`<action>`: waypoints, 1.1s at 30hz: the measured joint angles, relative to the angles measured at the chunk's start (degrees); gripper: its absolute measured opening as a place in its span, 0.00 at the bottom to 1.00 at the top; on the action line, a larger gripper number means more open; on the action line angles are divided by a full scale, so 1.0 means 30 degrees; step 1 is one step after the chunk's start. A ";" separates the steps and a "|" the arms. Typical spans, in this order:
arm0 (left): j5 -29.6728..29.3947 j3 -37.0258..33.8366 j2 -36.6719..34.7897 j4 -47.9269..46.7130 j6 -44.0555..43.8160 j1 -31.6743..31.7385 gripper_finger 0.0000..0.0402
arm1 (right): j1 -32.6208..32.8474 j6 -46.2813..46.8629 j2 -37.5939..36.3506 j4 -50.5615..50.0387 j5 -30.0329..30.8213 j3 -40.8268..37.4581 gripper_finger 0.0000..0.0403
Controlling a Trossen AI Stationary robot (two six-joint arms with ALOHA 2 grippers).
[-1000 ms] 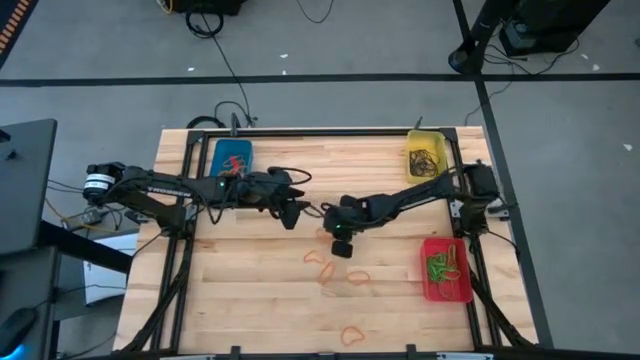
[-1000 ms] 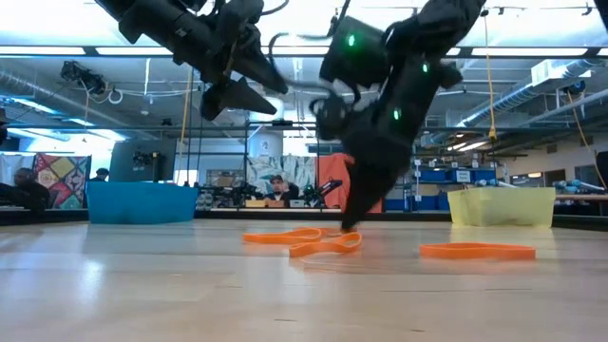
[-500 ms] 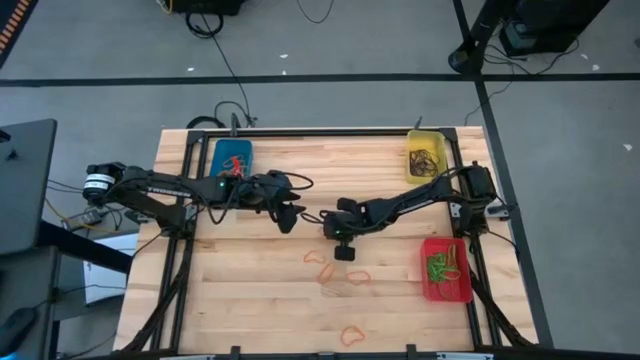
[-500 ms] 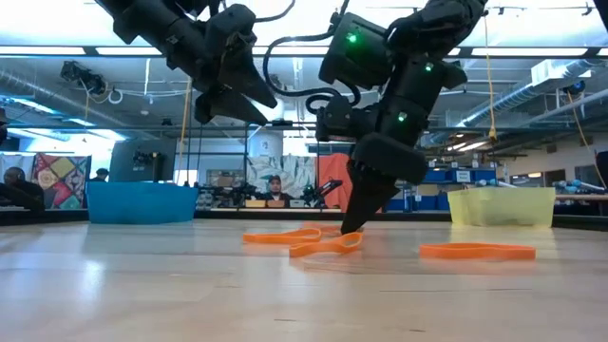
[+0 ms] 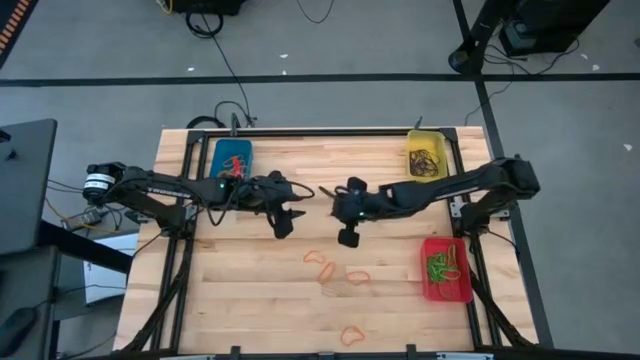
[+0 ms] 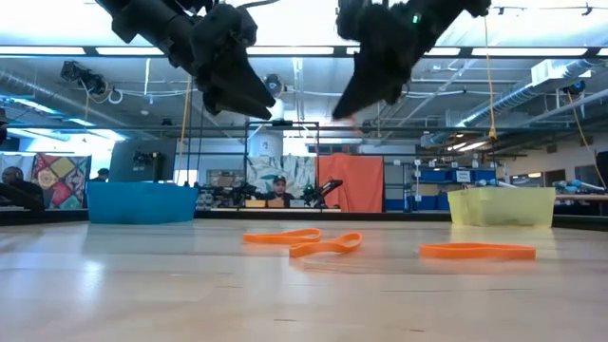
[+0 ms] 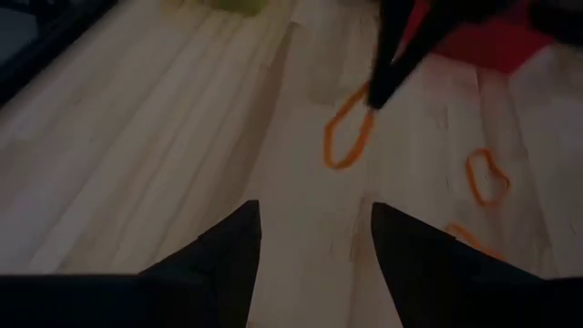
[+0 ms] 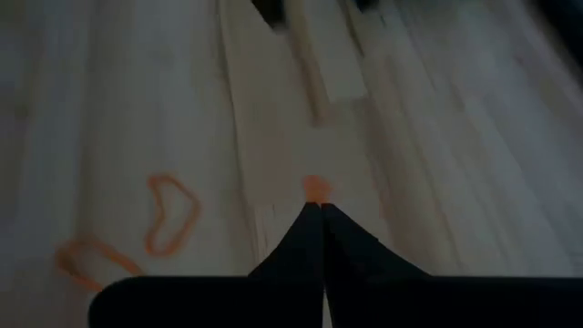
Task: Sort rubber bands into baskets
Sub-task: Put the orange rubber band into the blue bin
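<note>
— What's the setting?

— A pale plank table (image 5: 250, 290) on a grey floor, with a workshop full of shelves and ceiling lights behind it. People sit far back there, too small to make out.

— Anything cut off or unclear?

— In the low view both arms are cropped at the top edge. The right gripper (image 5: 346, 238), raised over the table's middle, has its fingers pressed together with a bit of orange rubber band (image 8: 315, 189) at their tips; how much hangs below is hidden.

— And the other arm?

— The left gripper (image 5: 283, 228) hovers just beside it, fingers (image 7: 228, 251) partly open, holding nothing.

— The bins?

— A blue basket (image 5: 232, 157) at the far left holds orange bands, a yellow basket (image 5: 426, 153) at the far right dark ones, a red basket (image 5: 445, 270) at the near right green ones.

— Loose pieces?

— Several orange rubber bands (image 5: 322, 262) lie on the planks nearer the front edge, one (image 5: 352, 335) alone by that edge.
</note>
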 joint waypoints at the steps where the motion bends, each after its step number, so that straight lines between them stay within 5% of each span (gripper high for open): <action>1: -0.0163 0.0000 0.0000 0.0235 0.0010 0.0000 0.53 | 0.0000 0.0000 -0.0349 0.0036 -0.0007 0.0000 0.01; 6: -0.0434 0.0000 0.0000 0.2444 0.1020 0.0002 0.53 | 0.0036 -0.0003 -0.1523 0.0744 -0.0007 0.0000 0.01; 15: -0.0516 0.0007 0.0000 0.4856 0.9621 -0.0763 0.53 | 0.0029 0.2217 -0.2455 0.2969 -0.1341 0.0021 0.01; 21: -0.1204 0.0007 0.0147 0.4950 0.9926 -0.0729 0.53 | 0.0192 0.2353 -0.2448 0.4391 -0.1537 0.0022 0.01; 27: 0.0195 0.0007 0.1002 0.4923 1.0183 -0.1078 0.53 | 0.0147 0.2324 -0.2448 0.5303 -0.1545 0.0022 0.01; 33: -0.1430 0.0007 0.1530 0.6386 0.9907 -0.1479 0.53 | 0.0087 0.1947 -0.2448 0.5145 -0.1676 0.0022 0.01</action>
